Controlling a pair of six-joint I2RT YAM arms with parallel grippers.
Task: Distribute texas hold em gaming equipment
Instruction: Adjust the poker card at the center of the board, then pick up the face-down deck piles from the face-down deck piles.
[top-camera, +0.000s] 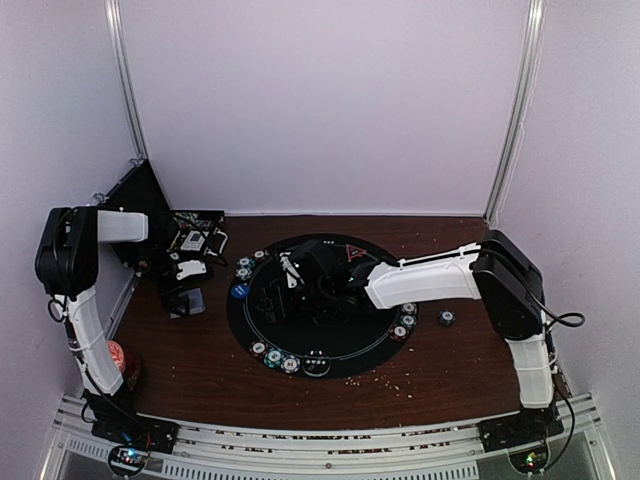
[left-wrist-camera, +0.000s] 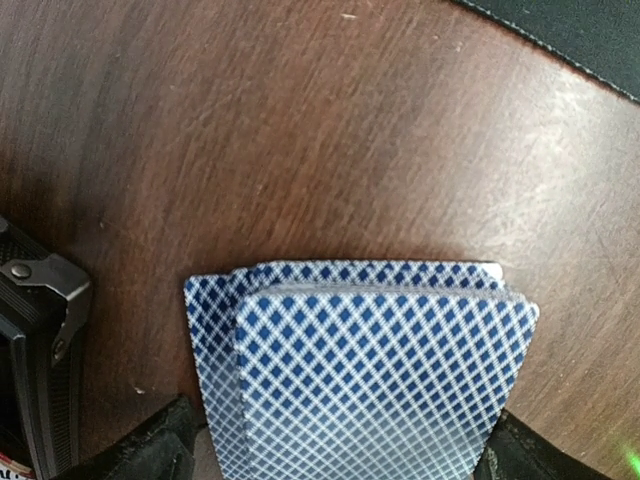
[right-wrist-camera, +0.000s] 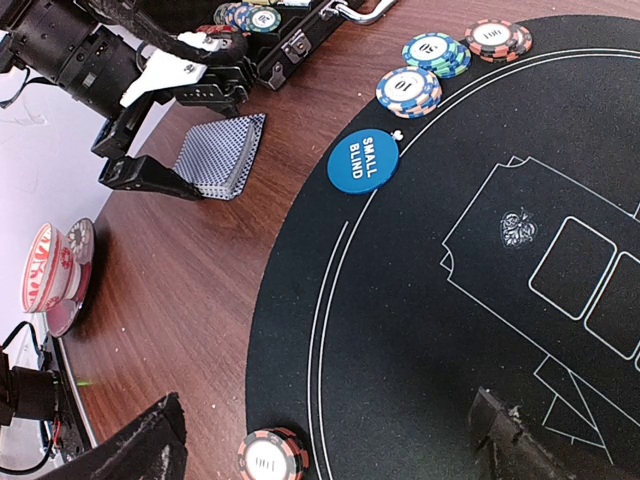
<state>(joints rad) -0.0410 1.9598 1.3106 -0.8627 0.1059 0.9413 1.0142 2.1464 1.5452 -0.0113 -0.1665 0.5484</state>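
Two claws, both spread wide, neither gripping anything.

Top view: a round black mat (top-camera: 300, 345) lies mid-worktop (top-camera: 450, 370). Chip stacks (top-camera: 275, 357) sit on its rim at near-left, far-left and right. A stray chip (top-camera: 446, 318) lies on the wood just right of the mat, and a red triangle (top-camera: 352, 252) on its far side. The right claw (top-camera: 298, 275) hovers over mid-mat. The left arm reaches down just left of the mat.

Left wrist: the left claw (left-wrist-camera: 340, 455) straddles the deck (left-wrist-camera: 370, 370), with a finger (left-wrist-camera: 150, 450) at each side. I cannot tell whether the pads touch the card edges. The deck lies flat on bare wood beside the black case (left-wrist-camera: 35, 350).
- Cards: glossy, rounded corners, blue-and-white diamond backs.
- Stack not square: the lower cards jut out left of the top block.
- Judgement: the step is picking up the deck. Centre on the whole stack and close slowly so the pads square it. Slick cards would likely shear or bow under a hard squeeze.

Right wrist: the mat looks matte, felt-like, with thin white printed lines. A smooth blue disc (right-wrist-camera: 362, 160) marked SMALL BLIND overlaps its edge. The chips are striped with flat printed faces. A red-and-white cup (right-wrist-camera: 50, 270) stands at the worktop's edge.
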